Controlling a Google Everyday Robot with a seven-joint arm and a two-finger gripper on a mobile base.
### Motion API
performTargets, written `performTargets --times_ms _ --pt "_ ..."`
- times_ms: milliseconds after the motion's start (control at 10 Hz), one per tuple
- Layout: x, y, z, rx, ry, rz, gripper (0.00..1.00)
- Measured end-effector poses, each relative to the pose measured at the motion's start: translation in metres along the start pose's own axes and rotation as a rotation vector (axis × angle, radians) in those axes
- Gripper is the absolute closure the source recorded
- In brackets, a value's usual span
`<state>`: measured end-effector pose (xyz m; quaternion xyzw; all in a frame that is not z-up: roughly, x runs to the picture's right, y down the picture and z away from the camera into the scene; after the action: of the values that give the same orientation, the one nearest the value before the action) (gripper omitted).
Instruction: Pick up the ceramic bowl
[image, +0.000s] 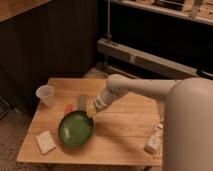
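Observation:
The ceramic bowl (75, 130) is wide, shallow and glossy dark green, on the left half of the wooden table (125, 127). It tilts, its upper right rim raised. My gripper (93, 114) reaches from the right on a white arm and is shut on that upper right rim.
A translucent plastic cup (46, 95) stands at the table's left back. A grey object (82, 102) and a small orange one (68, 108) lie just behind the bowl. A white pad (46, 142) lies at the front left. A white bottle (154, 139) is at the right edge. Dark shelving stands behind.

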<state>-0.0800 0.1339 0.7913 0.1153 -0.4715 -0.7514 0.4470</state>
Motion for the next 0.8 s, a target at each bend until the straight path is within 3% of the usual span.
performTargets --times_ms 300,600,800 --pt "0.006 -0.001 0.013 0.005 -0.004 -0.003 1.00" --pt "0.001 -0.004 -0.005 0.006 -0.008 -0.001 1.00" --pt "0.004 -0.008 -0.004 0.013 -0.016 -0.009 1.00"
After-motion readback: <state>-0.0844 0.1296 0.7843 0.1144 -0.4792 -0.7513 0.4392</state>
